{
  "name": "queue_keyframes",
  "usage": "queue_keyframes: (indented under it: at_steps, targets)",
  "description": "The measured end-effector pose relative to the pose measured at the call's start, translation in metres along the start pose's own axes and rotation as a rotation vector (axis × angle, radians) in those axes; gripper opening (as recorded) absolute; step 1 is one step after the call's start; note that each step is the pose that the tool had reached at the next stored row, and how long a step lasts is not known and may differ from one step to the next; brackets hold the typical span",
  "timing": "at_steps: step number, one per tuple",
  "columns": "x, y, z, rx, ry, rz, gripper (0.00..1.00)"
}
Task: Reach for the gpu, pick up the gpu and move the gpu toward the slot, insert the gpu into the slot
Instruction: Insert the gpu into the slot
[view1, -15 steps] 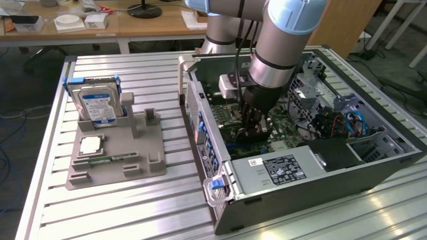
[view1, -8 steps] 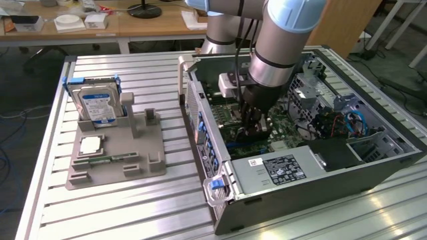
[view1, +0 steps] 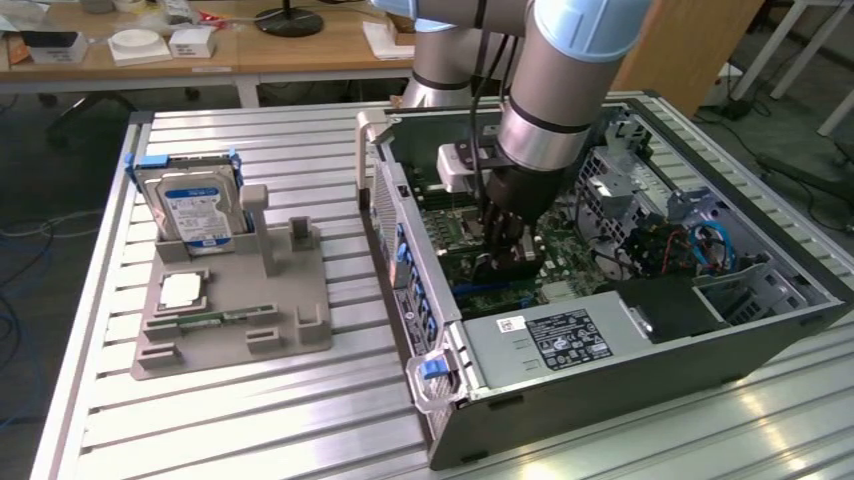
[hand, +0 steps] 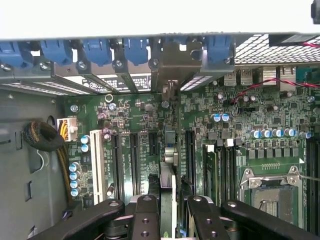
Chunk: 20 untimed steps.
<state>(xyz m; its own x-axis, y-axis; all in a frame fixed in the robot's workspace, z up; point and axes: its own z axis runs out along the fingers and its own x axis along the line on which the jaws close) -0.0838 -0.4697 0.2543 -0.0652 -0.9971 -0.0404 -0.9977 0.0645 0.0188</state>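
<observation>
My gripper (view1: 509, 252) reaches down into the open computer case (view1: 747, 330), over the green motherboard (hand: 240, 105). It is shut on the gpu (hand: 169, 172), which the wrist view shows edge-on between the two black fingers (hand: 146, 220). The card's pale metal bracket (hand: 172, 62) meets the case's rear wall among the blue latches. In the exterior view the card's dark lower part (view1: 505, 272) stands upright just over the blue slot (view1: 475, 292). Whether the card's edge sits in the slot I cannot tell.
A silver hard drive (view1: 198, 205) stands in a grey fixture (view1: 240, 300) on the slatted table, at the exterior view's left. Inside the case are the power supply (view1: 561, 335), the processor socket (hand: 272, 187), black card slots (hand: 134, 160) and cable bundles (view1: 701, 245).
</observation>
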Motion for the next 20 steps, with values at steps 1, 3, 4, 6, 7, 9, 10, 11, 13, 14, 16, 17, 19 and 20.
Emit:
queue_keyframes:
  at_steps: [1,3,4,6,7,9,10,11,13,14,16,17,19,20]
  targets:
    - [0.0,-0.0001,0.0,0.0023,-0.0002,0.0,0.27]
    - [0.0,0.0003,0.0,0.0033,-0.0002,0.0,0.27]
    - [0.0,0.0006,0.0001,0.0033,-0.0001,0.0,0.27]
    - [0.0001,0.0013,0.0006,0.0034,0.0,0.0,0.27]
    - [0.0001,0.0017,0.0008,0.0034,-0.0001,0.0,0.27]
    - [0.0002,0.0022,0.0012,0.0034,-0.0001,-0.001,0.27]
    - [0.0002,0.0023,0.0013,0.0033,0.0,-0.001,0.27]
    - [0.0002,0.0024,0.0015,0.0033,-0.0001,-0.001,0.27]
    - [0.0002,0.0026,0.0016,0.0033,-0.0001,-0.001,0.27]
    - [0.0002,0.0026,0.0016,0.0033,-0.0001,-0.001,0.27]
    - [0.0002,0.0026,0.0015,0.0034,-0.0003,-0.001,0.27]
    - [0.0001,0.0025,0.0015,0.0036,-0.0005,-0.001,0.27]
    - [0.0001,0.0023,0.0013,0.0036,-0.0005,0.0,0.27]
    - [0.0001,0.0023,0.0012,0.0035,-0.0004,0.0,0.27]
